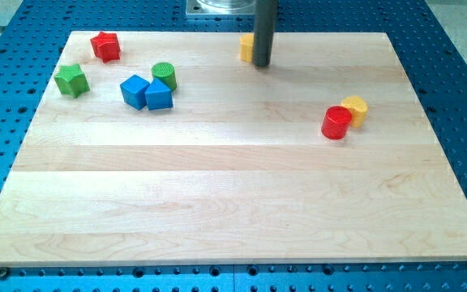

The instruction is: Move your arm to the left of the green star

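Note:
The green star (pixel 71 79) lies near the wooden board's upper left edge. My tip (pixel 262 64) is at the view's top centre, far to the right of the star. It stands just right of a yellow block (pixel 246 48), which the rod partly hides. A red star (pixel 104 46) lies up and right of the green star.
Two blue blocks (pixel 134 90) (pixel 159 96) touch each other right of the green star, with a green cylinder (pixel 164 75) just above them. A red cylinder (pixel 336 123) and a yellow heart (pixel 354 109) sit together at the right. The wooden board (pixel 233 203) rests on a blue perforated table.

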Available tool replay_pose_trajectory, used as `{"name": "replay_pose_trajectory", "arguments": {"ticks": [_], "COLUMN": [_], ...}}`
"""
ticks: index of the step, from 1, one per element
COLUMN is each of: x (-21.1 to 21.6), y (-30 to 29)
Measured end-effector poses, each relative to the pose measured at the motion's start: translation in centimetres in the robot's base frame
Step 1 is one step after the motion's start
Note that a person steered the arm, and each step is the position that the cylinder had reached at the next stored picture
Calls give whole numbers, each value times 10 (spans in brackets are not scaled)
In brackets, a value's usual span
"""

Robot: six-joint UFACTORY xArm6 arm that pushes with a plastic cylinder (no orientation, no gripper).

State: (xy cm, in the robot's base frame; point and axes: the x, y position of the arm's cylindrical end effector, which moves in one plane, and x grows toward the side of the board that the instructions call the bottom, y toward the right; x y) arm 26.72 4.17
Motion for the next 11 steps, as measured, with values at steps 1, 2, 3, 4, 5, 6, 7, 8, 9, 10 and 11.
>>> {"name": "replay_pose_trajectory", "arguments": {"ticks": [1, 2, 3, 4, 5, 6, 7, 8, 9, 10, 11], "x": [7, 37, 39, 39, 72, 125, 150, 151, 119, 109, 68], "y": [-7, -17, -26, -26, -40, -87, -124, -188, -282, -335, -312]}}
